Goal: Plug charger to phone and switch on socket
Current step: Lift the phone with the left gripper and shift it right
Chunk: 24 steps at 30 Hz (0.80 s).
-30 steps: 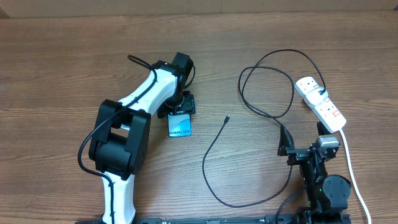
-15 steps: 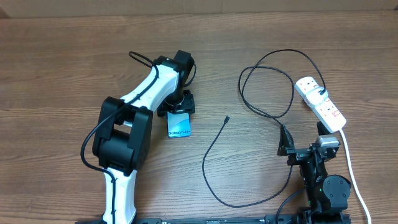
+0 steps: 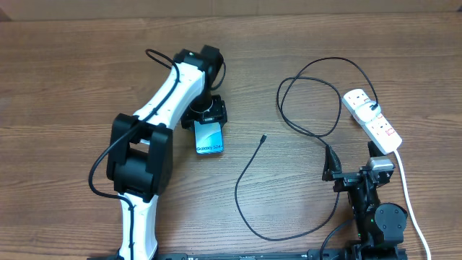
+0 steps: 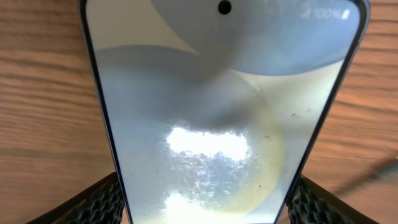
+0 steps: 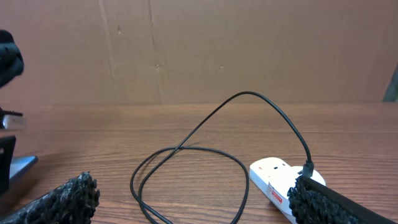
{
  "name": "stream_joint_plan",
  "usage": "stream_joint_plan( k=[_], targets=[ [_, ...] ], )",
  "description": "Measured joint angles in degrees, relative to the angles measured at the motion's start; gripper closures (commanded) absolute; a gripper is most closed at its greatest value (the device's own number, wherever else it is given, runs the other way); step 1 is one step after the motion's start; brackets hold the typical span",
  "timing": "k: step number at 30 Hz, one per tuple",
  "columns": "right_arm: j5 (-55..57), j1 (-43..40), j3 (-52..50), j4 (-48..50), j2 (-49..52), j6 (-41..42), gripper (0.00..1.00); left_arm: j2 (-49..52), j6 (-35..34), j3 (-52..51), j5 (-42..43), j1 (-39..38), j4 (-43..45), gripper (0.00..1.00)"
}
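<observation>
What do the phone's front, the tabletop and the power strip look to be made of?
The phone: glossy glass front, judging by the bright glare patch and dust specks; dark rim, metal or plastic, unclear. The table: matte wood or wood-look laminate, with visible grain lines. The socket: smooth white moulded plastic, probably, with red printed markings.

A robot lab bench, by the look — wood-grain tabletop (image 3: 65, 87), plain brown board (image 5: 249, 50) walling its far edge, two robot arms (image 3: 160, 108) based at its near edge.
</observation>
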Motion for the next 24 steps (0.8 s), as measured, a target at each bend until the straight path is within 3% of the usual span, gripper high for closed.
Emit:
stream_joint_plan(
  k=[5, 11, 16, 18, 21, 24],
  targets=[
    [0.0, 0.0, 0.0, 0.0, 0.0, 0.0, 0.00, 0.0, 2.4, 3.4, 12.1, 2.8, -2.3, 0.23],
    [0.0, 0.0, 0.0, 0.0, 0.0, 0.0, 0.00, 0.0, 7.1, 4.3, 34.9, 7.4, -3.8, 0.24],
    [0.0, 0.0, 0.0, 0.0, 0.0, 0.0, 0.00, 0.0, 9.6, 4.4, 51.0, 11.4, -4.7, 0.18],
    [0.0, 0.0, 0.0, 0.0, 0.0, 0.0, 0.00, 0.0, 10.3, 4.4, 52.9, 12.4, -4.7, 0.14],
    [0.0, 0.0, 0.0, 0.0, 0.0, 0.0, 0.00, 0.0, 11.2, 4.4, 50.8, 13.3, -4.5, 0.00],
    [0.0, 0.0, 0.0, 0.0, 0.0, 0.0, 0.00, 0.0, 11.3, 4.4, 44.8, 12.7, -3.3, 0.00]
  ],
)
